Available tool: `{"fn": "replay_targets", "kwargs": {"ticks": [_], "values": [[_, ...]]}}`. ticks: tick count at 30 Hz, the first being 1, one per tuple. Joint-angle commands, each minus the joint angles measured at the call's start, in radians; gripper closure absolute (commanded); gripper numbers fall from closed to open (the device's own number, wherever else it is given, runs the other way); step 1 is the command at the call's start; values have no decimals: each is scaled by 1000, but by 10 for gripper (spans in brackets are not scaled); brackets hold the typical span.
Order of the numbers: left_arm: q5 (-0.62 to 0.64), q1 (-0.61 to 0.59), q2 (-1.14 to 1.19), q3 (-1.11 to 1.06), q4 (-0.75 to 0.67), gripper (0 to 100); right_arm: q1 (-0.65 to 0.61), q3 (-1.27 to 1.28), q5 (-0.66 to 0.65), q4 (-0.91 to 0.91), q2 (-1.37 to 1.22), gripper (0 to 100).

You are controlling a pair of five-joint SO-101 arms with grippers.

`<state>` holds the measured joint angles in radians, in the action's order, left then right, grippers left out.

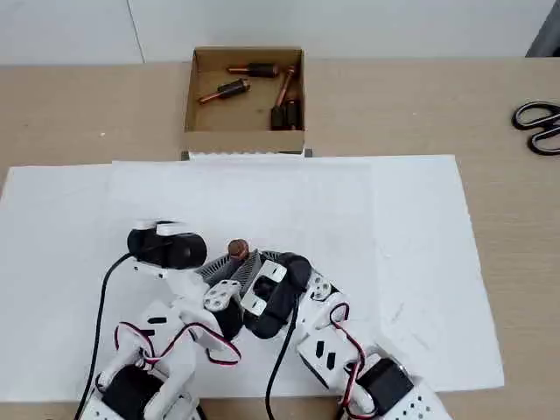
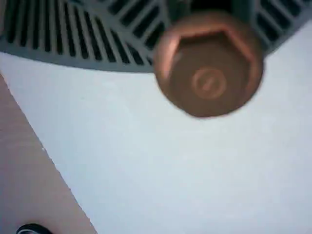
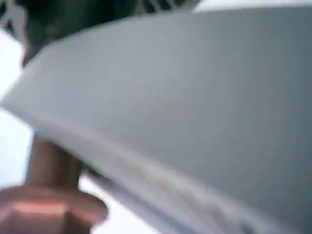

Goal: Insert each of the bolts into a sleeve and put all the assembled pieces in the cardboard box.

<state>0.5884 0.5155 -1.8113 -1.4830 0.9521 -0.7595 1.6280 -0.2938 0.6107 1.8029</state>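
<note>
The copper bolt (image 1: 237, 250) is held up above the white paper sheet (image 1: 394, 227), with its hexagonal flanged head standing just above the place where your two arms meet. Your left wrist view looks straight at that head (image 2: 209, 68), with the paper behind it and a ribbed grey part of the left gripper (image 2: 73, 34) touching or just behind its upper edge. In your right wrist view the head (image 3: 48, 209) is close to the camera, and its copper shank runs away from it until a broad, blurred grey surface that you cannot identify hides it. From the high view, the left gripper (image 1: 224, 268) and the right gripper (image 1: 256, 262) crowd in on either side of the bolt, right up against each other. You cannot tell which claw is grasping the bolt, because the parts overlap too much. Well away from the arms, just past the paper's far edge, the cardboard box (image 1: 245, 140) stands on the wooden table (image 1: 87, 105). Inside it lie several assembled pieces (image 1: 223, 90), copper bolts in dark sleeves, some flat and one leaning at the right wall. A pair of scissors (image 1: 538, 127) lies on the table at the right edge, well apart from everything else.
</note>
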Motion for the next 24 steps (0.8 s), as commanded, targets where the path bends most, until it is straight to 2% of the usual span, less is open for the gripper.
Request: {"fn": "replay_targets", "kwargs": {"ticks": [1,7,19,21,23,24], "values": [[-43,-18,3,2,26,851,-5,-58,-8,-59,10,995],[-78,-63,0,8,21,841,-5,-38,-9,-59,8,995],[-78,-63,3,163,26,844,-5,11,-9,-59,10,995],[-78,-86,3,166,26,891,-4,11,-9,-59,10,995],[-103,-133,3,162,26,988,-4,11,-9,-59,10,995],[-121,-163,3,159,26,997,-2,11,-9,-59,10,995]]}}
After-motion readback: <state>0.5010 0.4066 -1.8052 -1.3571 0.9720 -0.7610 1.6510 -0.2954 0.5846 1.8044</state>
